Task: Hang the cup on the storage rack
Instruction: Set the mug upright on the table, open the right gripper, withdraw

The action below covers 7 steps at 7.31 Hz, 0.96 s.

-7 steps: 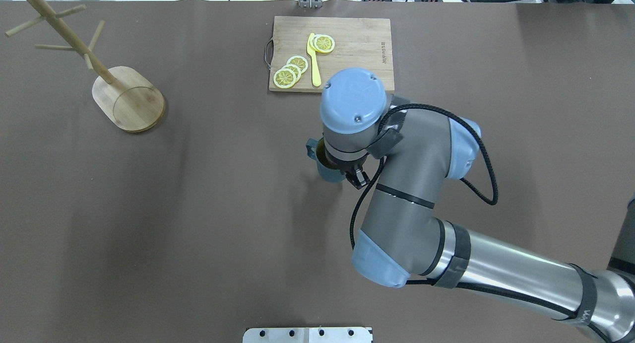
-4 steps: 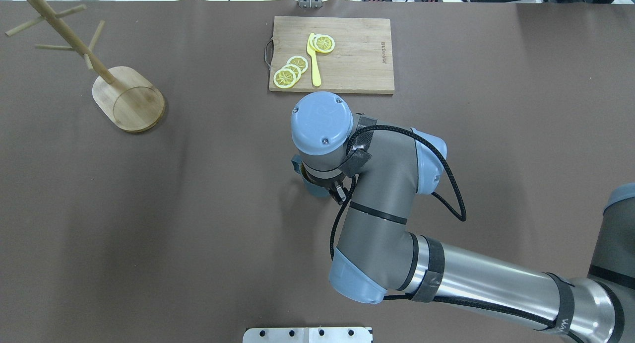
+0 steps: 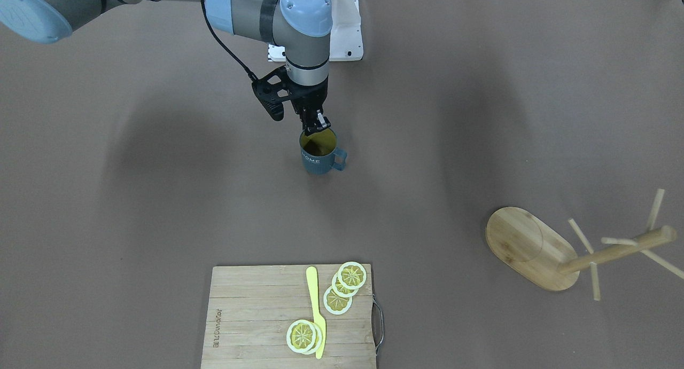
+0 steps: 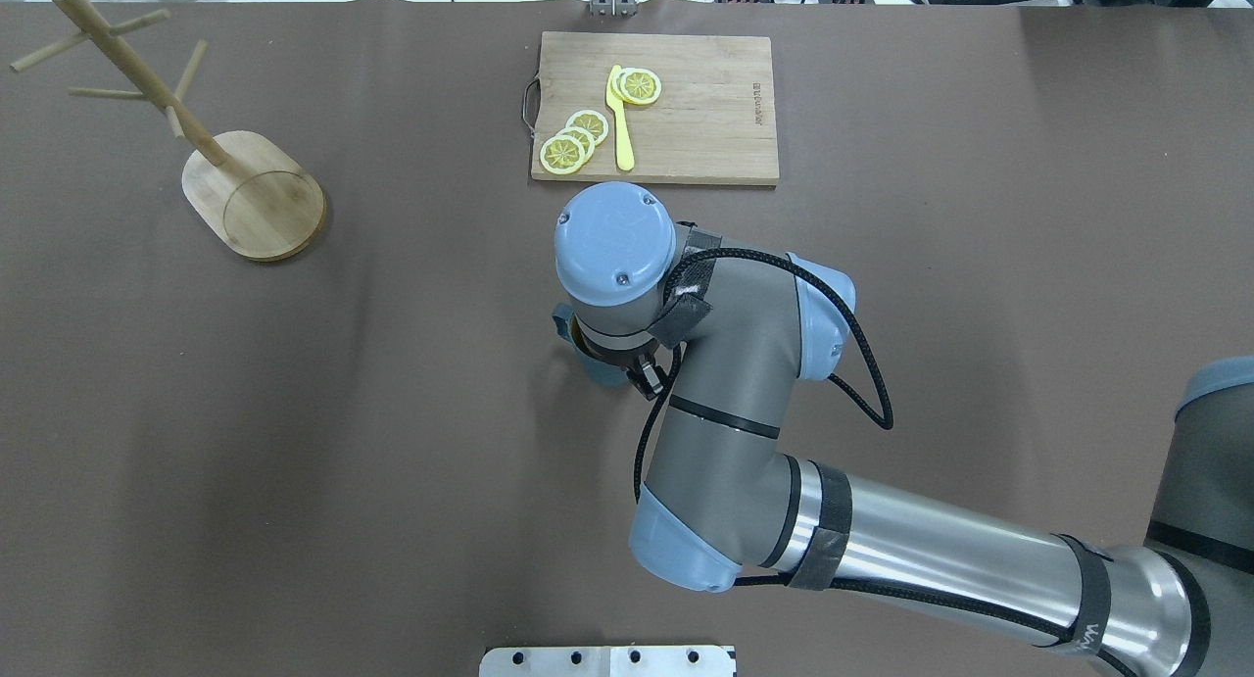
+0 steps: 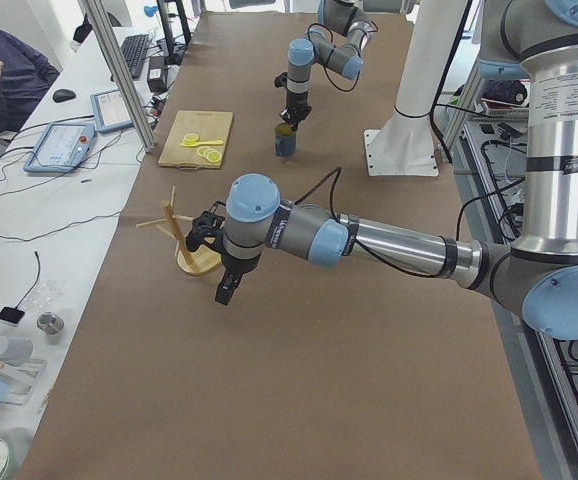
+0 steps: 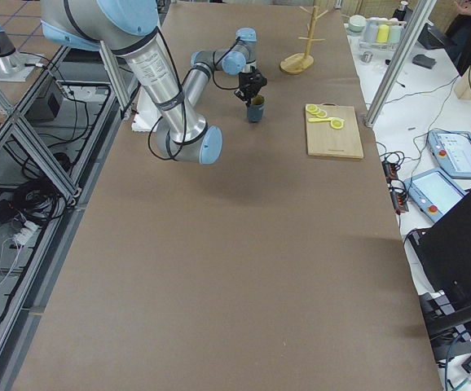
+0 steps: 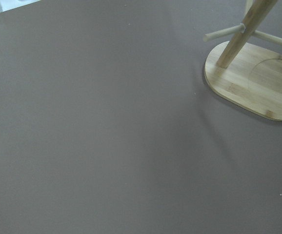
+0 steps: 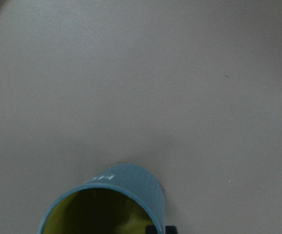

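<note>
Since the cup [image 3: 319, 158] looks rigid, glazed and probably slick, the right gripper [image 3: 316, 127] clamps its rim wall, cup directly beneath; handle [image 3: 340, 159] opposite, free for a peg. Rack [image 3: 526, 247] well apart. Left gripper [image 5: 225, 290] state: empty; whether open or closed, cannot tell

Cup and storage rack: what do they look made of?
Cup: likely glazed ceramic, though enamel or plastic is possible; even teal-blue outside with low sheen, olive-yellow inside, pale printed lettering. Storage rack: bamboo or similar light wood, unpainted, matte; strip grain shows on the oval base.
</note>
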### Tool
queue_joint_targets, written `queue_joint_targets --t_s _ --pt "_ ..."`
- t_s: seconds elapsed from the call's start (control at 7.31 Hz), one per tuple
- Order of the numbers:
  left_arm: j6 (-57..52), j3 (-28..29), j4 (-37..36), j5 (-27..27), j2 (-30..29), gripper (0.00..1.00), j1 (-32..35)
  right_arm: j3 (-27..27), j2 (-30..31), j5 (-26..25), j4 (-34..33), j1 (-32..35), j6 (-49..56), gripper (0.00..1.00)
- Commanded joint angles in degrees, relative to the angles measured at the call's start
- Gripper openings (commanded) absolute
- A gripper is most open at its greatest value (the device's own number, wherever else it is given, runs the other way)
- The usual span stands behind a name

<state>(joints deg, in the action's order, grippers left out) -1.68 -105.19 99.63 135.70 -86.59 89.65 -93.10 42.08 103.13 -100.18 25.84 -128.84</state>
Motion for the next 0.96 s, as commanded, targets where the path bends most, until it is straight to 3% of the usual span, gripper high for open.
queue_joint_targets --t_s 0.0,0.14,0.41,0.55,0.82 --pt "0.01 -0.1 0.04 0.0 0.02 0.99 0.0 0.11 -0.07 -0.12 0.16 0.08 1.04 0.42" --pt "0.01 -0.1 0.04 0.0 0.02 0.99 0.0 -0.23 0.02 -0.82 0.16 0.17 3.75 0.99" --pt "0.19 -0.19 -0.13 0.52 0.02 0.99 0.0 -3.99 0.72 -0.21 -0.01 3.05 9.8 1.0" --pt "0.19 0.07 -0.05 4.18 0.02 0.99 0.0 -6.11 2.12 0.75 -0.1 4.73 12.62 1.0" --pt "-0.59 -0.1 0.56 5.01 -0.41 0.99 -0.09 -14.42 9.29 3.48 -0.19 7.98 20.6 1.0"
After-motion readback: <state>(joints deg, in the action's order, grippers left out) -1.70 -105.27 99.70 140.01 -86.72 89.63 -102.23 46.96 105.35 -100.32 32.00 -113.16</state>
